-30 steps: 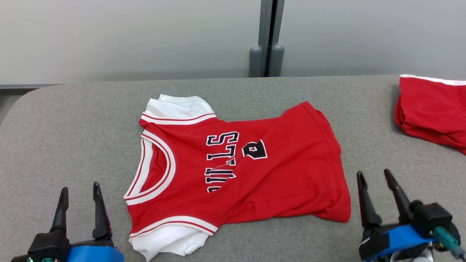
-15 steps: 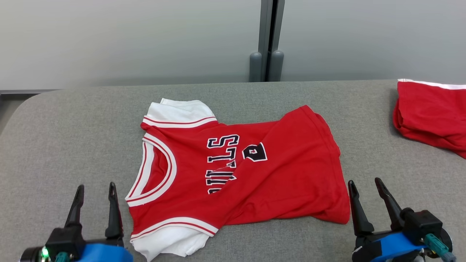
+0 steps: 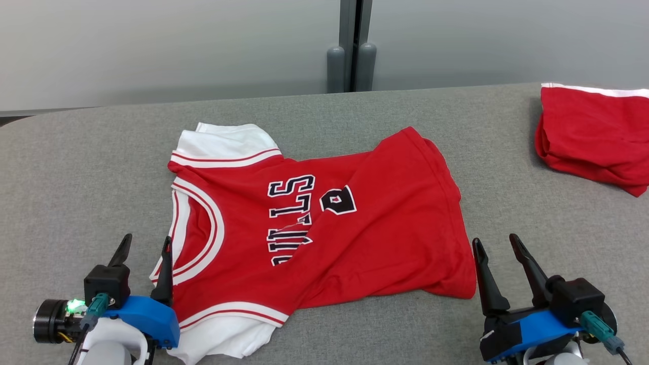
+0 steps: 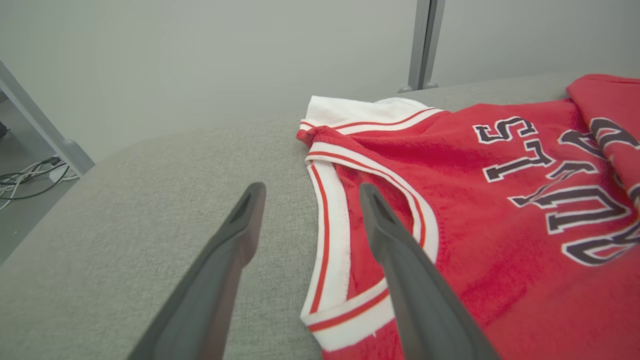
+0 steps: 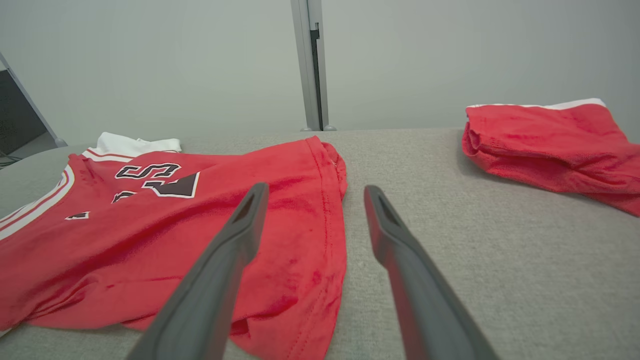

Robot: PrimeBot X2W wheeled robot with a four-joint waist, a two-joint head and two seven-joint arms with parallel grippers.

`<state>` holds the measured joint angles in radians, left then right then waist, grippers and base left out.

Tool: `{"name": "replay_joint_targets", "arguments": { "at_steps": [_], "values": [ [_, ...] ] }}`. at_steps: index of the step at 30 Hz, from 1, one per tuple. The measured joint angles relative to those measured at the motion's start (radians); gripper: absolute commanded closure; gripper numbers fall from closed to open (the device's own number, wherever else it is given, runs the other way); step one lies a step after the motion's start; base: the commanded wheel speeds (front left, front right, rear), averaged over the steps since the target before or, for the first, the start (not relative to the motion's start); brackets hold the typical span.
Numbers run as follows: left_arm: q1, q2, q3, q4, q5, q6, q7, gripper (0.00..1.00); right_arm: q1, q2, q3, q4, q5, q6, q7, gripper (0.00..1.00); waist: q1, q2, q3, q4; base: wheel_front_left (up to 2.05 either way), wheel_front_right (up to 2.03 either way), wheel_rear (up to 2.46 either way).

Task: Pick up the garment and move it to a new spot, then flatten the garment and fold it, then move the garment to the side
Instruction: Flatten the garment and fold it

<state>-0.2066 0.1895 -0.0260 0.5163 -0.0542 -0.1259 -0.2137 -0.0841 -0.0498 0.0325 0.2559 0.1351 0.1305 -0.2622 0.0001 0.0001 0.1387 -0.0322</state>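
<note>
Grey fabric covers the counter [image 3: 76, 167] across the lower two thirds of the head view. Behind it rises a pale wall [image 3: 152, 45], split at top centre by a dark upright post [image 3: 350, 45]. A folded red cloth [image 3: 593, 132] with a white edge sits at the upper right of the frame, well apart from my work. In my left wrist view, loose cables [image 4: 30, 175] lie on the floor at the far left, past the counter's rounded corner.

The garment [image 3: 324, 223], a red jersey with white sleeves, striped trim and dark lettering, lies in the middle of the head view. Its neck opening faces the left of the frame and its hem faces the right. It is rumpled, and one slanting fold crosses the lettering.

My left gripper [image 3: 147, 237] is at the lower left, fingers pointing up the frame and spread wide, holding nothing. Its right finger overlaps the white neck trim. In the wrist view the collar edge runs up between the two fingers, with bare counter under the left one. I cannot tell whether either finger touches the cloth.

My right gripper [image 3: 494, 238] is at the lower right, also spread wide and empty, just beside the hem's lower corner. In its wrist view the left finger is over the red hem and the right finger is over bare counter.
</note>
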Motion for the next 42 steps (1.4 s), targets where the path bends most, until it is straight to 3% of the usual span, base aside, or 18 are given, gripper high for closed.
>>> {"name": "replay_joint_targets", "arguments": {
  "at_steps": [8, 15, 16, 17, 18, 22, 28, 36, 37, 38, 39, 40, 42],
  "values": [
    [-0.014, 0.026, -0.051, 0.139, -0.075, -0.004, 0.115, 0.00, -0.013, 0.000, -0.003, -0.005, 0.006, 0.000, 0.000, 0.00, 0.0000, 0.0000, 0.025, -0.017, 0.00, 0.00, 0.00],
    [-0.016, 0.044, -0.095, 0.167, -0.180, -0.004, 0.172, 0.00, -0.018, 0.000, -0.002, -0.011, 0.007, 0.000, 0.000, 0.00, -0.0001, 0.0000, 0.043, -0.020, 0.00, 0.00, 0.00],
    [-0.018, 0.048, -0.109, 0.166, -0.194, -0.004, 0.178, 0.14, -0.020, 0.000, -0.001, -0.011, 0.007, 0.000, 0.000, 0.00, -0.0002, 0.0000, 0.046, -0.020, 0.00, 0.00, 0.00],
    [-0.022, 0.056, -0.122, 0.166, -0.204, -0.004, 0.181, 0.68, -0.022, 0.000, 0.000, -0.010, 0.008, 0.000, 0.000, 0.00, -0.0002, -0.0001, 0.048, -0.022, 0.00, 0.00, 0.00],
    [-0.025, 0.061, -0.135, 0.165, -0.216, -0.004, 0.181, 1.00, -0.027, 0.000, 0.002, -0.010, 0.008, 0.000, 0.000, 0.00, -0.0002, -0.0001, 0.050, -0.022, 0.00, 0.00, 0.00],
    [-0.053, 0.068, -0.172, 0.143, -0.231, -0.004, 0.156, 1.00, -0.036, 0.000, 0.005, -0.012, 0.008, 0.000, 0.000, 0.00, -0.0001, 0.0000, 0.059, -0.027, 0.00, 0.00, 0.00],
    [-0.177, 0.100, -0.148, 0.104, -0.223, 0.014, 0.057, 1.00, -0.052, 0.000, -0.012, -0.020, 0.002, 0.000, 0.000, 0.00, -0.0001, 0.0000, 0.080, -0.039, 0.00, 0.00, 0.00],
    [-0.293, 0.122, -0.148, 0.219, -0.216, 0.021, 0.006, 1.00, -0.087, 0.000, -0.006, -0.020, -0.001, 0.000, 0.000, 0.00, 0.0001, 0.0002, 0.116, -0.074, 0.00, 0.00, 0.00],
    [-0.299, 0.121, -0.152, 0.230, -0.205, 0.026, -0.006, 0.90, -0.088, 0.000, -0.006, -0.019, -0.001, 0.000, 0.000, 0.00, 0.0001, 0.0002, 0.116, -0.076, 0.00, 0.00, 0.00],
    [-0.303, 0.121, -0.154, 0.243, -0.199, 0.028, -0.013, 0.73, -0.088, 0.000, -0.005, -0.019, 0.002, 0.000, 0.000, 0.00, 0.0001, 0.0001, 0.115, -0.077, 0.00, 0.00, 0.00],
    [-0.304, 0.121, -0.155, 0.254, -0.199, 0.029, -0.021, 0.18, -0.088, 0.000, -0.004, -0.017, 0.002, 0.000, 0.000, 0.00, 0.0000, 0.0001, 0.113, -0.078, 0.00, 0.00, 0.00],
    [-0.304, 0.120, -0.157, 0.261, -0.196, 0.034, -0.029, 0.00, -0.088, 0.000, -0.004, -0.015, 0.005, 0.000, 0.000, 0.00, 0.0001, 0.0001, 0.110, -0.077, 0.00, 0.00, 0.00],
    [-0.302, 0.114, -0.160, 0.264, -0.188, 0.037, -0.040, 0.00, -0.084, 0.000, -0.006, -0.012, 0.007, 0.000, 0.000, 0.00, 0.0001, 0.0001, 0.098, -0.073, 0.00, 0.00, 0.00]
  ]
}}
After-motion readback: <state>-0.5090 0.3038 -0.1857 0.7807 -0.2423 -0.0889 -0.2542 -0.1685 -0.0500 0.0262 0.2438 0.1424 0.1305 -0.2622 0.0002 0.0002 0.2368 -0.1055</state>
